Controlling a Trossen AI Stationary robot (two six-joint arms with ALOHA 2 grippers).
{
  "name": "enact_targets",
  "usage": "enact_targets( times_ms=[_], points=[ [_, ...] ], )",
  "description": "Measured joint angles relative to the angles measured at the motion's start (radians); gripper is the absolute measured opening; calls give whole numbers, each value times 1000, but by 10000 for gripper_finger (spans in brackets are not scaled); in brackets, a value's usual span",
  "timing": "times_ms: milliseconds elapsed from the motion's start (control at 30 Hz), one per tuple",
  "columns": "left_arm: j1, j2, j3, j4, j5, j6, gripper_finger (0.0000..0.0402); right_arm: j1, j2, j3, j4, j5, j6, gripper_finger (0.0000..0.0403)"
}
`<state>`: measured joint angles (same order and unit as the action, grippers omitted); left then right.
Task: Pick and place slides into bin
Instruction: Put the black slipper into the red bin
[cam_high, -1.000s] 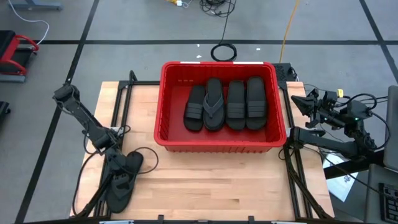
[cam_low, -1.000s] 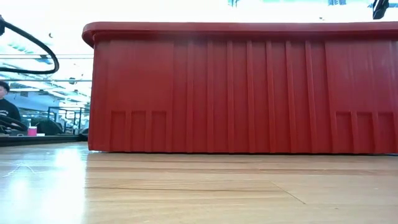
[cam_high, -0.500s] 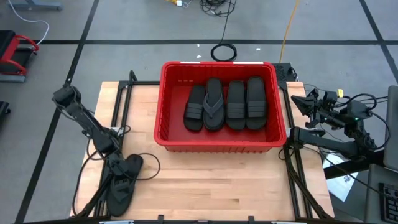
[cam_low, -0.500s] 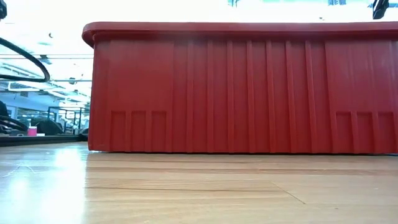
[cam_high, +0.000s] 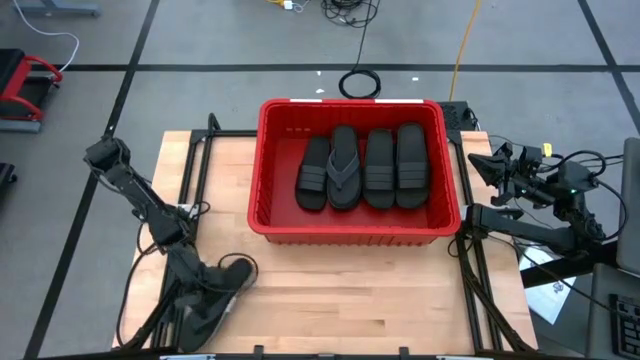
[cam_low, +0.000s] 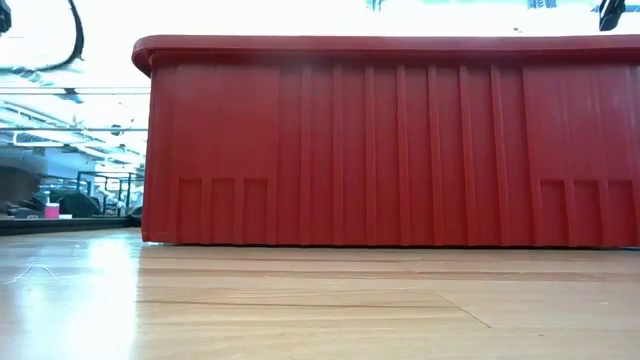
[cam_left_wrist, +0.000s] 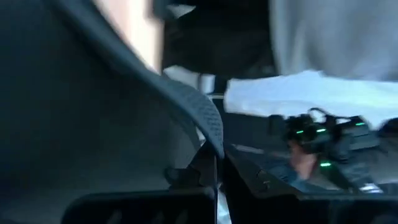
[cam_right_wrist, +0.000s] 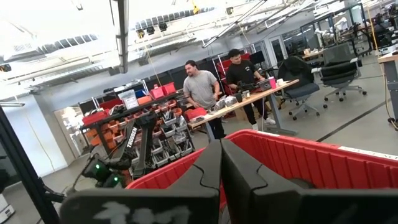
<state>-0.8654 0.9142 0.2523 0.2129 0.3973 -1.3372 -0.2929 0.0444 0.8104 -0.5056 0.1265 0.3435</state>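
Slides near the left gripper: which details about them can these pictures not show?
- High view: the left gripper covers the slides on the table; their count and strap type stay unclear.
- Left wrist view: blurred, only a dark curved slide edge.
- Low view: the bin fills the frame; no slide is visible.

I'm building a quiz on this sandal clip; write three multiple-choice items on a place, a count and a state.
1. Where is the left claw?
A. Over the bin
B. At the table's near left corner
C. Off the table

2. How many sandals lie in the bin?
A. Two
B. Four
C. Six

3. How is the left claw?
A. Wide open
B. Shut on a sandal
C. Shut on nothing

Key: B, the left claw is low at that corner; B, four lie side by side in the bin; B, its fingers pinch a black sandal.
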Motion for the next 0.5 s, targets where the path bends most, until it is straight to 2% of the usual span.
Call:
enact_targets(
  times_ms=[167,333,500],
  points=[
    [1,-61,70,25,-28,-8,3,0,0,0,0,1,0,0],
    [0,-94,187,14,-120,58,1,0,0,0,0,2,0,0],
    [50,-97,367,-217,-172,261,1,0,0,0,1,3,-23,0]
  ],
)
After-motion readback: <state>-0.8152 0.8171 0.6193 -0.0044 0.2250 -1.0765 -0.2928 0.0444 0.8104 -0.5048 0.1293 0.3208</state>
